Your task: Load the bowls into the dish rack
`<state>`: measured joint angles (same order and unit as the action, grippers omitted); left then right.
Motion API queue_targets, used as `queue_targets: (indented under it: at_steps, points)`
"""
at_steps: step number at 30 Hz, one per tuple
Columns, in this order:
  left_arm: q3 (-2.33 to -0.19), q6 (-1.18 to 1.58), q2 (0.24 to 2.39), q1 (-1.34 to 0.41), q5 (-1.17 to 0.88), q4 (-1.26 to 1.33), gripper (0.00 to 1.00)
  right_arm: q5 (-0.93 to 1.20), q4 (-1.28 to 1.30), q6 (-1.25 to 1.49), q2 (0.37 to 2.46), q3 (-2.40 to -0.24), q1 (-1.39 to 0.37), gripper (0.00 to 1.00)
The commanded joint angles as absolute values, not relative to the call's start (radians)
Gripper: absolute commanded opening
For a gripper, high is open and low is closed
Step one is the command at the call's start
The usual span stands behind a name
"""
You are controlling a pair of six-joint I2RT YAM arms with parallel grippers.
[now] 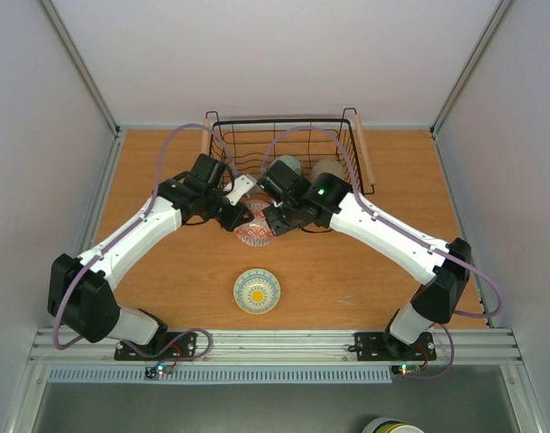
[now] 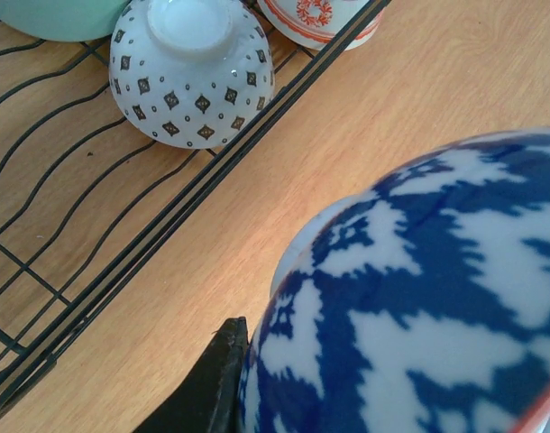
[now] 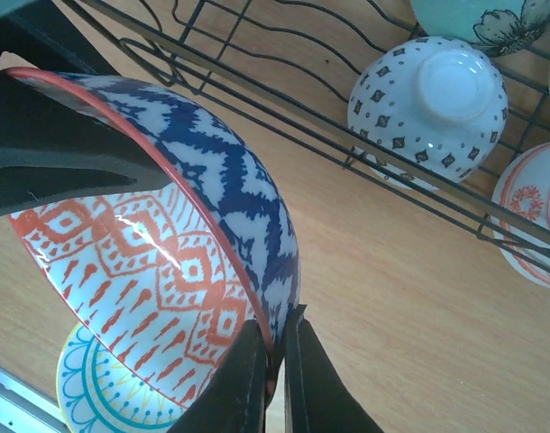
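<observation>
Item, one patterned bowl [image 3: 248, 180], glazed ceramic: we are pinching its thin rim in the right gripper [image 3: 275, 361], fingers closed on it, just short of the dish rack [image 3: 257, 90] ahead, and judging it stiff, slick and chippable; whether the left gripper [image 1: 237, 215] alongside is gripping it, we cannot tell.

On my overhead feed the work surface is an orange-brown wood-grain table [image 1: 374, 271] with pale walls around it. I count two things standing directly on it. The black wire dish rack [image 1: 275, 135] sits at the far middle, close to the back edge, with a light wooden handle [image 1: 363, 153] along each side. A small bowl [image 1: 256, 291] with a yellow flower inside rests upright near the front middle, well apart from the rack.
</observation>
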<state>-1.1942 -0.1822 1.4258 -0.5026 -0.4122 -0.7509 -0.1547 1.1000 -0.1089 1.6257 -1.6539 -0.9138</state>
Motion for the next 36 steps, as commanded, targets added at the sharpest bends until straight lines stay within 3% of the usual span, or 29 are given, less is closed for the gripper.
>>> queue_targets:
  at_steps: [1, 3, 7, 13, 22, 36]
  points:
    - [-1.222, -0.294, 1.417, -0.531, -0.478, -0.758, 0.01, -0.241, 1.081, -0.138, 1.602, -1.657, -0.903, 0.03]
    - [-1.221, -0.296, 1.415, -0.531, -0.471, -0.759, 0.01, -0.236, 1.052, -0.126, 1.557, -1.617, -0.903, 0.17]
    - [-1.215, -0.312, 1.396, -0.531, -0.480, -0.750, 0.01, -0.100, 0.895, -0.150, 1.404, -1.445, -0.901, 0.54]
    - [-1.198, -0.350, 1.359, -0.529, -0.599, -0.756, 0.00, 0.108, 0.746, -0.153, 1.273, -1.264, -0.893, 0.83]
    - [-1.188, -0.446, 1.343, -0.512, -0.916, -0.822, 0.01, 0.332, 0.439, -0.082, 1.119, -1.021, -0.888, 0.96]
    - [-1.204, -0.541, 1.376, -0.472, -1.102, -0.906, 0.01, 0.406, 0.301, -0.047, 1.036, -0.929, -0.888, 0.93]
